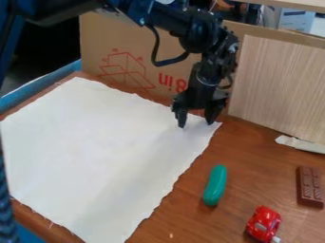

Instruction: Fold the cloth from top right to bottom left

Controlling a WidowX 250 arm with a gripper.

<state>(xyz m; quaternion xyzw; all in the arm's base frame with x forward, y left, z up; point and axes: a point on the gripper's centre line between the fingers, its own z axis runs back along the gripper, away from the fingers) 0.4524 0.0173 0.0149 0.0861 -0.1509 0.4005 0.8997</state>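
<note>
White cloth [105,152] lies flat, its nearest corner at six o'clock. Above its two o'clock corner hangs the gripper [196,123], fingers apart, with nothing visibly held. Toward the cloth's four o'clock are a red toy car [263,223] and green pickle [215,185].

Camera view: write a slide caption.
Open fingers at the top right corner of the white cloth, toy car lower right.

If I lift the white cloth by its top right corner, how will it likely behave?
Probably floppy: the white cloth lies flat with wavy, frayed edges, so it should drape. It looks thin, so likely light for its wide spread. The corner by the gripper would likely rise first, the rest trailing.
</note>
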